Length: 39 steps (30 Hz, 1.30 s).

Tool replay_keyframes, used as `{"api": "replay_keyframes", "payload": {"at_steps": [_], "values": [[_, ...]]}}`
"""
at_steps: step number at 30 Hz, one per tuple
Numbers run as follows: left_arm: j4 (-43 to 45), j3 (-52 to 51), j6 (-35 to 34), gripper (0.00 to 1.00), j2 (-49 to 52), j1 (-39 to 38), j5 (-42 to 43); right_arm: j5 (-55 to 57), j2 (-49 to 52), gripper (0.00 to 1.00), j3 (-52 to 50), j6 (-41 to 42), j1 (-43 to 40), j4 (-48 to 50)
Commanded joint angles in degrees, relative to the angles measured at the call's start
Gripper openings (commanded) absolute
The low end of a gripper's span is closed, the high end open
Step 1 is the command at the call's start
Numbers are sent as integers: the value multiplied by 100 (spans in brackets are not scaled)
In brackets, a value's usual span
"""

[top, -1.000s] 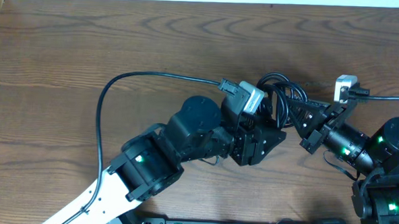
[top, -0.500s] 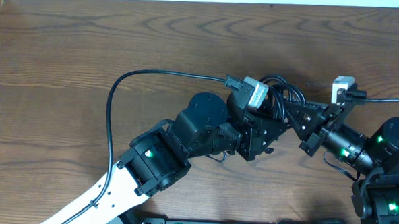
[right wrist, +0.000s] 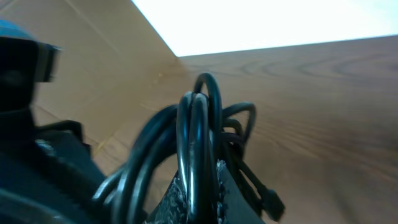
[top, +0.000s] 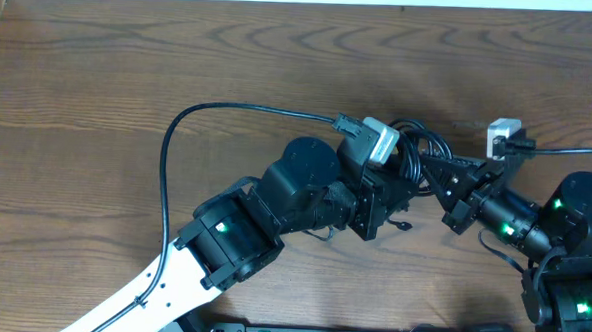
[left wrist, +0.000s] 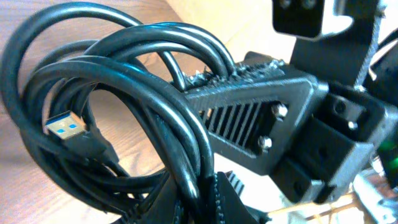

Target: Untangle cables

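Note:
The cables (top: 420, 149) are a bunch of glossy black loops between the two grippers, right of the table's middle. My left gripper (top: 405, 183) is shut on strands at the bunch's near left side. In the left wrist view the loops (left wrist: 118, 93) fill the left half of the frame, a blue-tipped plug (left wrist: 64, 128) hangs at their left, and the left gripper (left wrist: 202, 202) pinches strands at the bottom edge. My right gripper (top: 439, 173) is shut on the bunch from the right. In the right wrist view the right gripper (right wrist: 200, 194) clamps upright loops (right wrist: 198, 134), with a small black plug (right wrist: 271, 202) beside them.
The wooden table (top: 101, 57) runs bare to the left and back. The left arm's thick black cable (top: 169, 150) arcs over it from a white wrist camera block (top: 380, 142). A second white block (top: 504, 134) and cable (top: 577, 149) belong to the right arm.
My left gripper has closed on the bunch's strands. The right gripper has kept its grip and sunk slightly.

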Motion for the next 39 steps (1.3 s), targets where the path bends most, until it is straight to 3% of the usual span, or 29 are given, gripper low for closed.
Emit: {"api": "replay_keyframes", "payload": {"at_steps": [1, 5, 20, 27, 33, 34, 35, 36, 39], "values": [[37, 74, 1051, 7, -422, 4, 55, 603, -24, 1, 7, -376, -24, -221], [-55, 74, 1707, 8, -769, 4, 52, 951, -24, 1, 7, -579, -24, -516], [-721, 74, 2944, 7, -1829, 4, -404, 2000, -24, 1, 7, -922, -24, -1397], [-831, 74, 3198, 7, -1982, 4, -407, 1834, -24, 1, 7, -1054, -24, -1397], [-1049, 74, 3189, 8, -1978, 4, -588, 815, -24, 1, 7, -1499, -24, -1327], [-1093, 74, 3156, 13, -1974, 4, -629, 767, -24, 1, 7, -1497, -24, -1320], [-1115, 74, 3053, 33, -1967, 4, -664, 713, -24, 1, 7, -1497, -24, -1305], [-1130, 74, 2966, 44, -1954, 4, -662, 645, -24, 1, 7, -1497, -24, -1287], [-1228, 74, 2736, 47, -1886, 4, -664, 321, -24, 1, 7, -1495, -24, -1115]]}}
